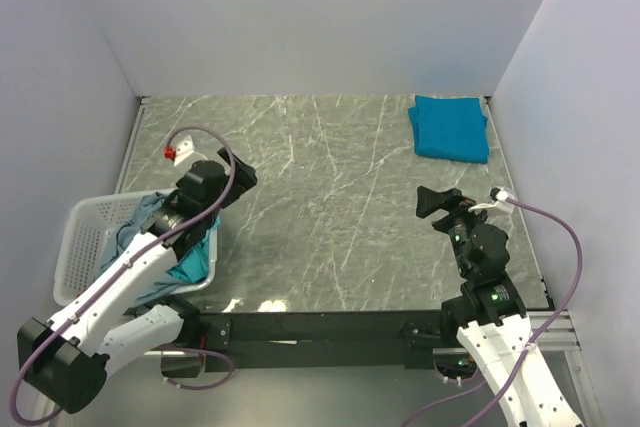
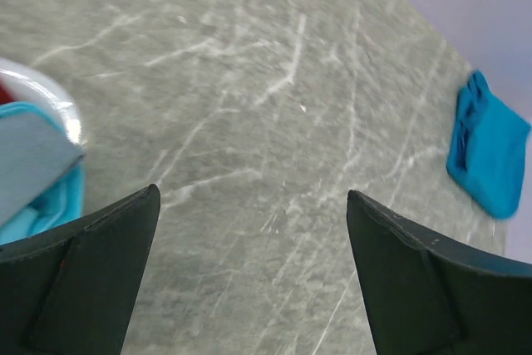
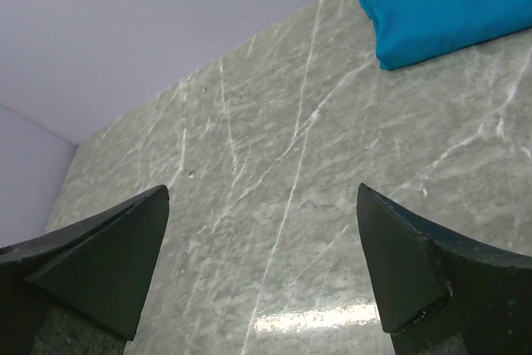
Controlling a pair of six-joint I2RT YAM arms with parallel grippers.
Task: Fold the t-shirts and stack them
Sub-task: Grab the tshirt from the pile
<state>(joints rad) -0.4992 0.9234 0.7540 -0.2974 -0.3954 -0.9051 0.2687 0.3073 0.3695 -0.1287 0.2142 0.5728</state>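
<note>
White walls box in a grey marbled table [image 1: 330, 207]. At its far right corner lies a folded teal-blue t-shirt [image 1: 450, 128], apparently the start of the stack, set away from the middle where folding would happen. The white lattice basket [image 1: 85, 237] at the near left holds crumpled shirts, a grey-blue one [image 1: 140, 215] and a turquoise one [image 1: 195, 265]. The left tool [image 1: 243, 175] hangs spread and empty just beside the basket's rim, probably placed to fetch the next shirt. The right tool [image 1: 428, 202], also spread and empty, hovers over bare table.

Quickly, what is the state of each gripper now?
Left gripper: open, holding nothing.
Right gripper: open, holding nothing.
</note>
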